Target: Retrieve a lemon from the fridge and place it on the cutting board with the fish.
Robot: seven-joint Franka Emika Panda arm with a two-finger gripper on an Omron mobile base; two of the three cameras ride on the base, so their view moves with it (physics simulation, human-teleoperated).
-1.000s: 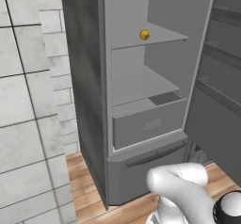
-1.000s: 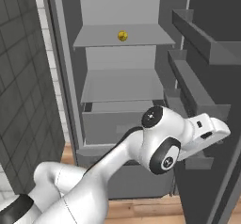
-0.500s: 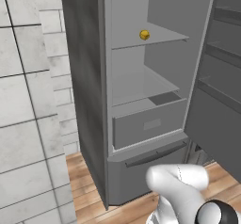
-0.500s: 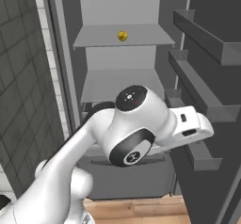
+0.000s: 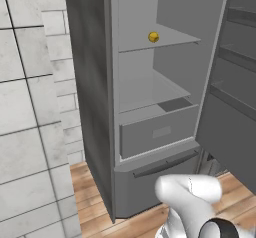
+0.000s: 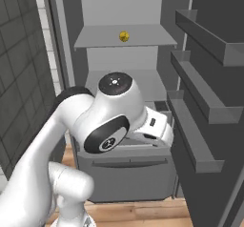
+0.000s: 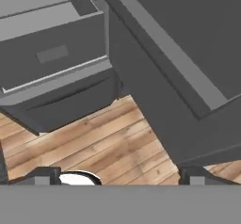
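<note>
The grey fridge [image 5: 90, 82] stands open. The small yellow lemon [image 5: 153, 37] rests on its upper shelf, also seen from the other side as the lemon [image 6: 124, 36]. My gripper [image 7: 118, 175] is open, its tips wide apart with nothing between them. It hangs low in front of the fridge, facing the wooden floor [image 7: 103, 143], the fridge drawer [image 7: 47, 44] and the door's foot. My white hand [image 6: 157, 126] sits at drawer height, far below the lemon. The cutting board and the fish are out of view.
The open fridge door [image 6: 214, 102] with its shelves stands close on the right of my hand. A dark tiled wall [image 6: 24, 78] is on the left, and a light tiled wall [image 5: 30, 107] flanks the fridge. The lower freezer front [image 5: 150, 177] juts out beneath the drawer.
My arm has folded up and toward the left in the right base view, drawing the hand away from the door to the front of the drawer. The jaws stayed open; the lemon has not moved.
</note>
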